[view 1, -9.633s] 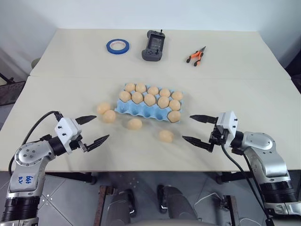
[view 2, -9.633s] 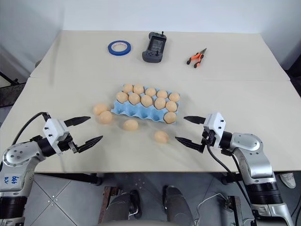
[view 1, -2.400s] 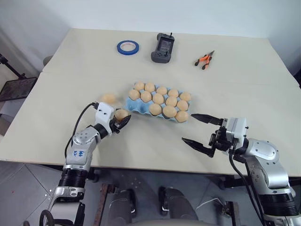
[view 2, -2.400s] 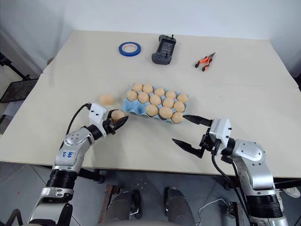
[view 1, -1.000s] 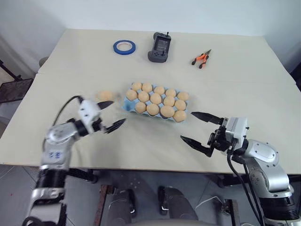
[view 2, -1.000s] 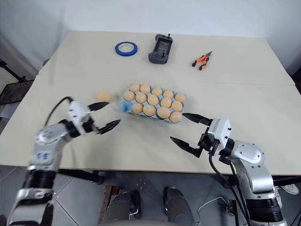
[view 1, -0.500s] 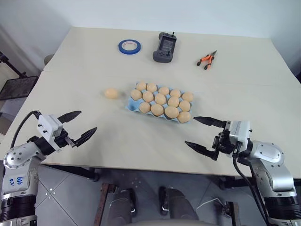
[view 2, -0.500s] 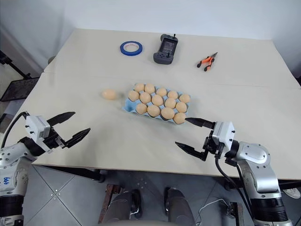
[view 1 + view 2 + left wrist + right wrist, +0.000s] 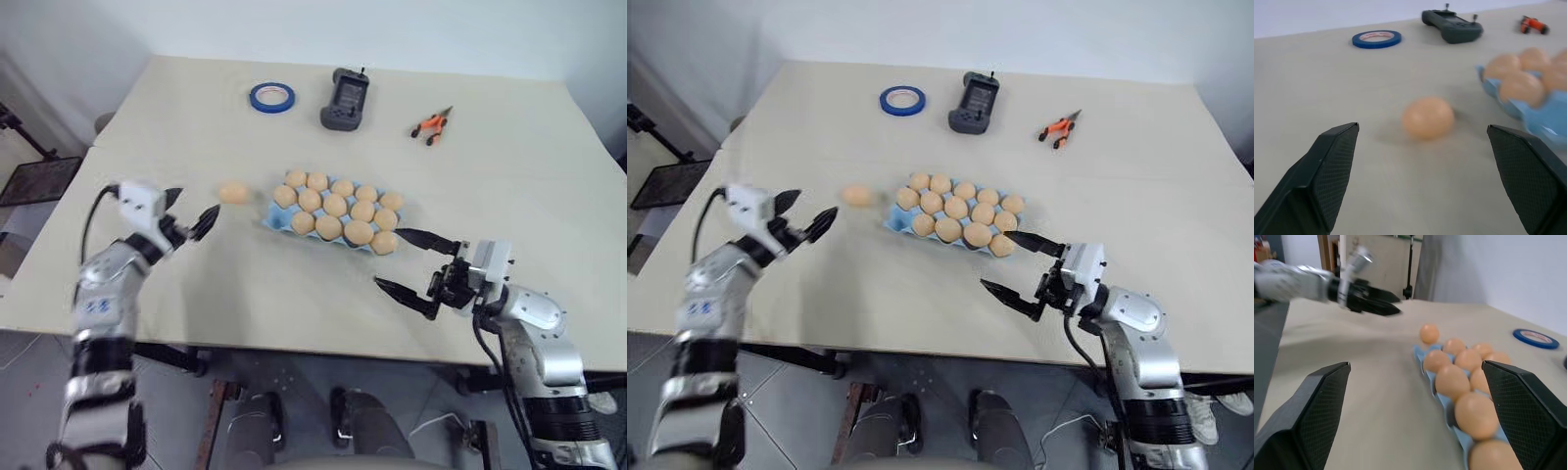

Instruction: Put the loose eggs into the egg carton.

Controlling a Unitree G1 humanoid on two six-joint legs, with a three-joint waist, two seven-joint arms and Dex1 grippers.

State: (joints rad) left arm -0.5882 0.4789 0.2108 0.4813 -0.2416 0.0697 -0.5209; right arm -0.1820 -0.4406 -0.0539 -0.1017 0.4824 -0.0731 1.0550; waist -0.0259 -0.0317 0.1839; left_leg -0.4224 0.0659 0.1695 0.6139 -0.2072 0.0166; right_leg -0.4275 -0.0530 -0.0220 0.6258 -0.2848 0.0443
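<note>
Now that your left gripper [image 9: 188, 219] has swung back in from the lower left, jaws wide and empty, it's lined up on the last egg [image 9: 233, 193], sitting left of the carton [image 9: 277, 217] mid-frame. Right gripper [image 9: 411, 267] idles open too.

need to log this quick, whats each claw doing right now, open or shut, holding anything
Left claw: open, holding nothing, pointed at the loose egg on the table.
Right claw: open, holding nothing, beside the egg carton.
</note>
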